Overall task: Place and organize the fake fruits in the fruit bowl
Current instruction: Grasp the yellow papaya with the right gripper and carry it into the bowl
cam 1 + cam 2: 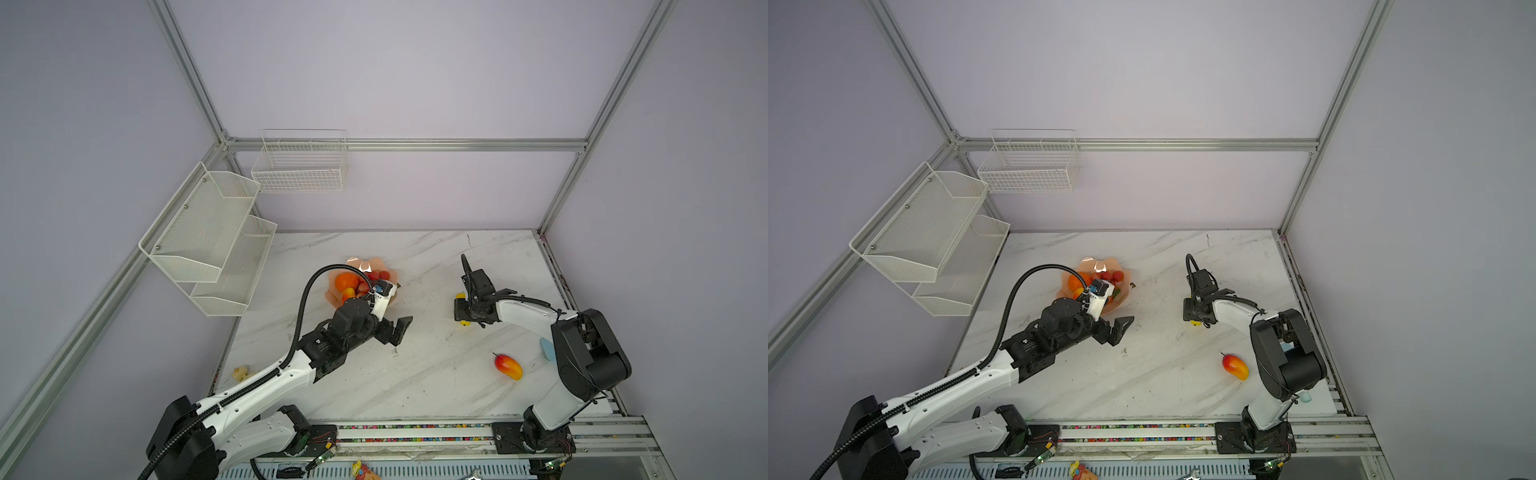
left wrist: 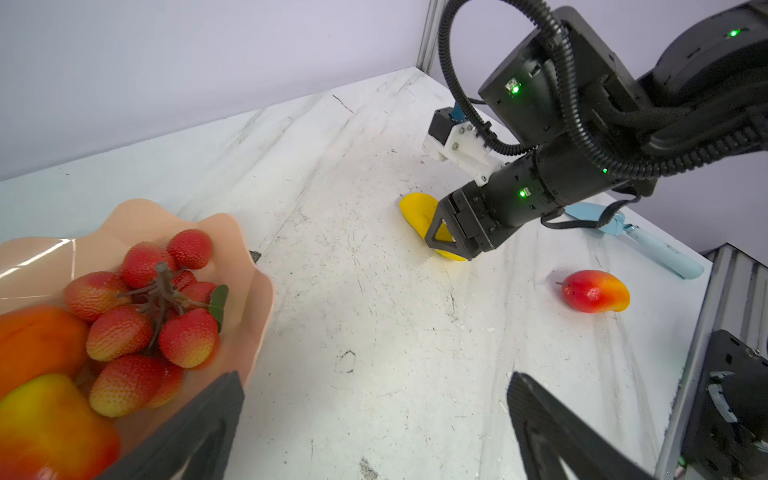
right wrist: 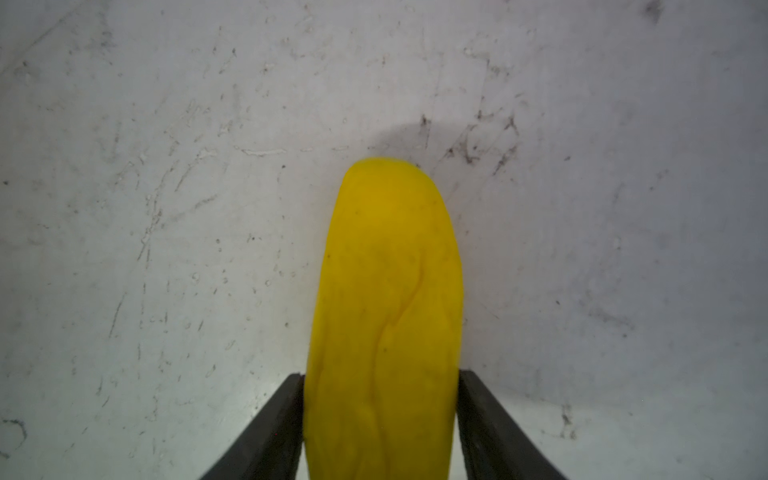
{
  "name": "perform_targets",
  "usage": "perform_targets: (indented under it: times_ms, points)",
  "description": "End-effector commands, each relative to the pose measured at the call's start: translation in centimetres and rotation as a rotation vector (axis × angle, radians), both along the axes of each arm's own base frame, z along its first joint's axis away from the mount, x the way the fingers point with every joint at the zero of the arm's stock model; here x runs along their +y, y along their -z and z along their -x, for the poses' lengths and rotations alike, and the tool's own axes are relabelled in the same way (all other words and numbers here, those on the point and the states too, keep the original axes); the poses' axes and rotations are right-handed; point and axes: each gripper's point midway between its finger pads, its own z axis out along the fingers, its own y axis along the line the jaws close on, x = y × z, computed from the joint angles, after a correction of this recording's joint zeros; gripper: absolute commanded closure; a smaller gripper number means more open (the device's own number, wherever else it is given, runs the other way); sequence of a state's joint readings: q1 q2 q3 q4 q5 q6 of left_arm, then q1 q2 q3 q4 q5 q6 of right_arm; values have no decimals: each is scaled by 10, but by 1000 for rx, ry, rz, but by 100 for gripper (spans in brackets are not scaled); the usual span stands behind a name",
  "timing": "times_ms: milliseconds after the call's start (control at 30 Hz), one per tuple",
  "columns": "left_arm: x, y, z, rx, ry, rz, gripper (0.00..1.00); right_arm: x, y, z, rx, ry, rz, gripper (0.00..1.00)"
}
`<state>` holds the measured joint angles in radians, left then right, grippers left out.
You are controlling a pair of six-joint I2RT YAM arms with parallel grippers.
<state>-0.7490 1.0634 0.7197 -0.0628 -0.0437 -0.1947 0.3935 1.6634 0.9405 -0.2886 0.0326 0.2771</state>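
Fruit bowl (image 1: 376,262), left of centre in both top views, holds orange (image 1: 346,281) and a red fruit bunch (image 1: 380,275); a loose mango (image 1: 509,366) lies near right. Left wrist view: left gripper (image 2: 374,415) spread, empty beside it. Right wrist view: right gripper (image 3: 380,376) pinches the yellow fruit (image 3: 386,270), presumably to lift it.

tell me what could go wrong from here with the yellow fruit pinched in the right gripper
1. The right gripper pinches the smooth yellow fruit by thin finger edges only; it may slip or swivel on lifting.
2. The fruit bowl already holds an orange, a red fruit bunch and a mango; another fruit could roll off the pile.
3. The open left gripper sits beside the bowl's rim, possibly in the delivery path.
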Motion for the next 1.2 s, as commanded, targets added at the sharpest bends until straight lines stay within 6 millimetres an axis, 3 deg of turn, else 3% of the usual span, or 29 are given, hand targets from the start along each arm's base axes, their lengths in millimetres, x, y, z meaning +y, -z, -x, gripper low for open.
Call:
perform_targets:
  times_ms: [0,67,167,300,433,600,700,833,1167]
  points:
    - [22,1,-5,-35,-111,-13,0,7,-3,-8,-7,-30,-14,50]
    - [33,-2,-7,-49,-161,-25,0,18,-14,-14,-42,-63,-58,54]
    - [60,-5,-16,-35,-282,-35,0,49,-48,-22,-150,-144,-144,56]
    - [95,-6,-26,28,-397,-5,0,95,-101,-30,-266,-212,-292,57]
    - [118,-11,-29,49,-434,69,0,152,-133,-30,-298,-269,-500,56]
    - [139,-13,-31,55,-491,83,0,213,-138,-33,-289,-330,-582,56]
    - [146,-12,-30,61,-509,78,0,234,-137,-41,-288,-330,-619,56]
    - [150,-11,-26,56,-514,92,0,245,-127,-53,-272,-303,-613,56]
    - [153,-6,-21,63,-518,103,0,245,-99,-64,-242,-249,-577,54]
